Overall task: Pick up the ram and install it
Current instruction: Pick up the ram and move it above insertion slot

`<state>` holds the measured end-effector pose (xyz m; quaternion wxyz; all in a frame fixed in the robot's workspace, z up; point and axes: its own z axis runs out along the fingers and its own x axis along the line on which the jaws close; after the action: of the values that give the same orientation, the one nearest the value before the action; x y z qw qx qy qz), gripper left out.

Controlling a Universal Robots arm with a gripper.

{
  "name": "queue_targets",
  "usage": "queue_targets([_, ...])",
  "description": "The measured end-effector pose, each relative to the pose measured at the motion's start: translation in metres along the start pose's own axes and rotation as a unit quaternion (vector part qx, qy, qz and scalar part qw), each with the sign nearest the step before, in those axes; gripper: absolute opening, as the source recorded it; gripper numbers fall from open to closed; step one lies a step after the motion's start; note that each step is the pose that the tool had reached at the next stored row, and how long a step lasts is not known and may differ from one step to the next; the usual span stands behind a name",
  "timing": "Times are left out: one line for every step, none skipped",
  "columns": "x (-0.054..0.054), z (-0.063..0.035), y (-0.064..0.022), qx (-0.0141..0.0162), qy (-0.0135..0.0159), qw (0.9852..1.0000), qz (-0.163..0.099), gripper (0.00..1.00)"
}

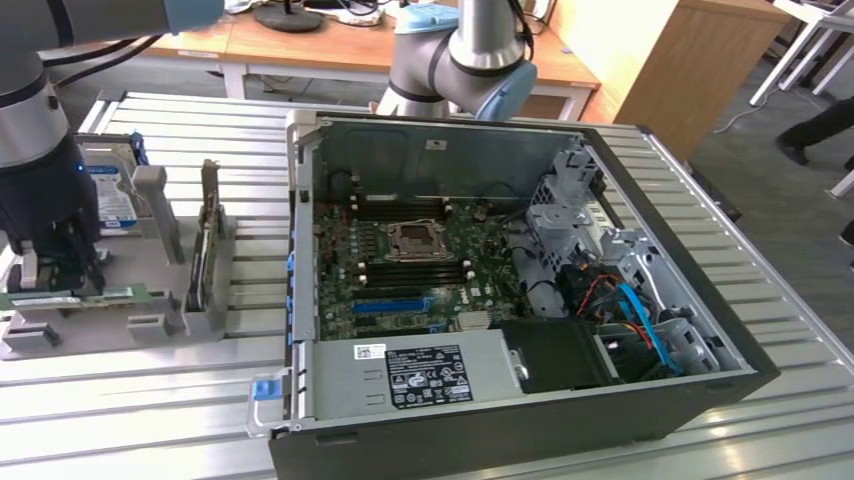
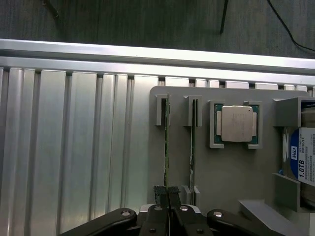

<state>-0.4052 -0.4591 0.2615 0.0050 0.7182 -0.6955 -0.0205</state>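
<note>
At the exterior view's left, the gripper (image 1: 60,283) stands down over the grey holder (image 1: 147,325), near the hard drive (image 1: 110,190). In the wrist view the jaws are drawn almost together onto one end of the ram (image 2: 166,142), which stands on edge in its holder slot. Judge this a closed grip on the board. A second stick (image 2: 193,142) stands in the neighbouring slot, just beside the ram, and the processor (image 2: 237,123) lies in the pocket beyond.

Keep the pads square on the board's flat faces and clear of the second stick. The grip sits near one end, so expect the free end to bind. Draw the ram straight along the slot walls, without twist.

At the exterior view's right, the open computer case (image 1: 307,300) lies well apart. Its memory slots (image 1: 400,268) appear unfilled.
</note>
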Motion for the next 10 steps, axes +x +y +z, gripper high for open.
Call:
queue_targets([0.0, -0.0018, 0.0, 0.0, 0.0, 1.0, 0.0, 0.12])
queue_targets([0.0, -0.0034, 0.0, 0.0, 0.0, 1.0, 0.0, 0.12])
queue_targets([0.0, -0.0051, 0.0, 0.0, 0.0, 1.0, 0.0, 0.12])
queue_targets([0.0, -0.007, 0.0, 0.0, 0.0, 1.0, 0.0, 0.12])
queue_targets([0.0, -0.0089, 0.0, 0.0, 0.0, 1.0, 0.0, 0.12])
queue_targets([0.0, -0.011, 0.0, 0.0, 0.0, 1.0, 0.0, 0.12])
queue_targets([0.0, -0.0134, 0.0, 0.0, 0.0, 1.0, 0.0, 0.12])
queue_targets([0.0, -0.0155, 0.0, 0.0, 0.0, 1.0, 0.0, 0.12])
queue_targets([0.0, -0.0175, 0.0, 0.0, 0.0, 1.0, 0.0, 0.12])
queue_targets([0.0, -0.0196, 0.0, 0.0, 0.0, 1.0, 0.0, 0.12])
